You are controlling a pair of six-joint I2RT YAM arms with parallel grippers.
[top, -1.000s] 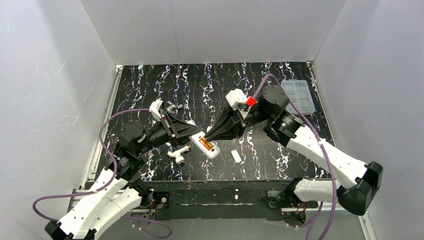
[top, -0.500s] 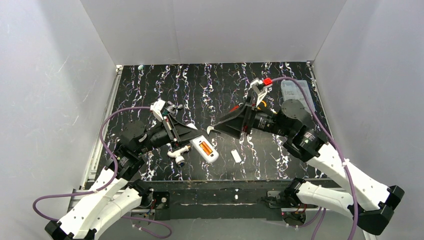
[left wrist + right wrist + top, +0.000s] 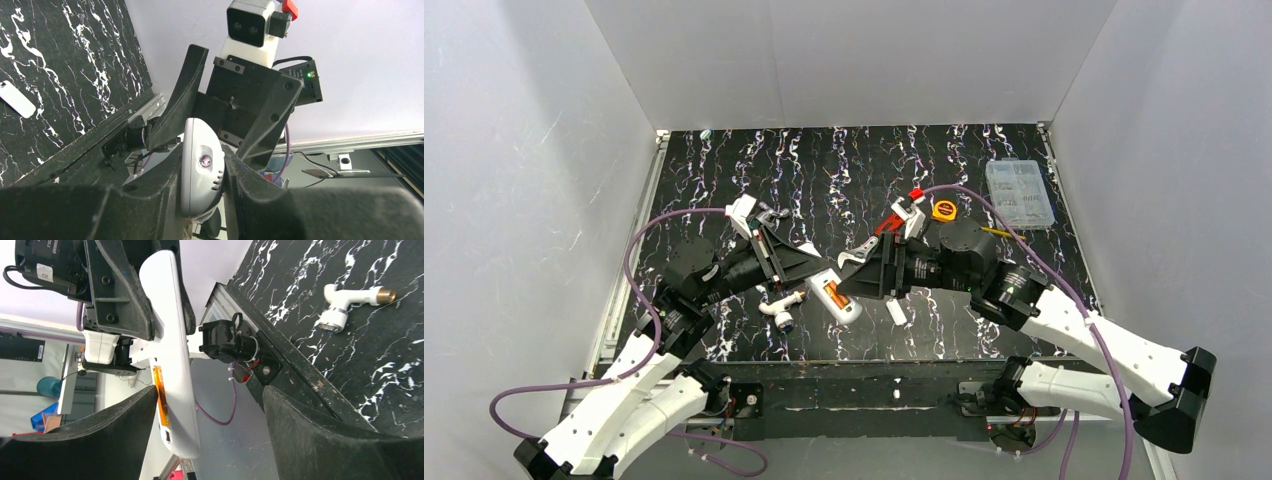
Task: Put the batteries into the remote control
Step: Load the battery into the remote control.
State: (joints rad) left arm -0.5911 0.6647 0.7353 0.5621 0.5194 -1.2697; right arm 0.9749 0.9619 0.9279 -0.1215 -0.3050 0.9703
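My left gripper (image 3: 816,264) is shut on one end of the white remote control (image 3: 842,305) and holds it above the table with its back up. An orange battery (image 3: 831,293) lies in the recess. In the left wrist view the remote's rounded end (image 3: 200,175) is clamped between both fingers. My right gripper (image 3: 852,272) is open at the remote's free end. In the right wrist view the remote (image 3: 172,355) and the battery's orange edge (image 3: 160,390) sit beside one finger (image 3: 100,435). A wide gap separates them from the other finger (image 3: 325,435).
A white tube-shaped tool (image 3: 781,308) lies on the black marbled table just below the left gripper. The small flat white cover (image 3: 897,312) lies under the right gripper. A clear plastic box (image 3: 1019,192) and a yellow round object (image 3: 944,210) sit at the back right.
My right gripper opened, drew back from the remote to the right, then came back lower with its fingers spread at the remote's free end. The left gripper kept holding the remote still.
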